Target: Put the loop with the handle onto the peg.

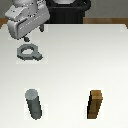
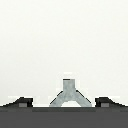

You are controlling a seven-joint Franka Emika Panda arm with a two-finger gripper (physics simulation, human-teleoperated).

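Note:
The loop with the handle (image 1: 29,52) is a flat grey ring lying on the white table (image 1: 75,60) at the exterior view's left. My gripper (image 1: 29,34) hovers just above and behind it, not touching it. In the wrist view the loop's handle tab (image 2: 68,90) shows between my two fingertips (image 2: 21,102), which stand wide apart; the gripper (image 2: 65,102) is open and holds nothing. The peg (image 1: 34,104), an upright dark grey cylinder, stands near the front of the table on the exterior view's left, well away from the loop.
A brown wooden block (image 1: 96,105) stands upright at the front on the exterior view's right, level with the peg. The robot's dark base (image 1: 67,10) sits behind the table's far edge.

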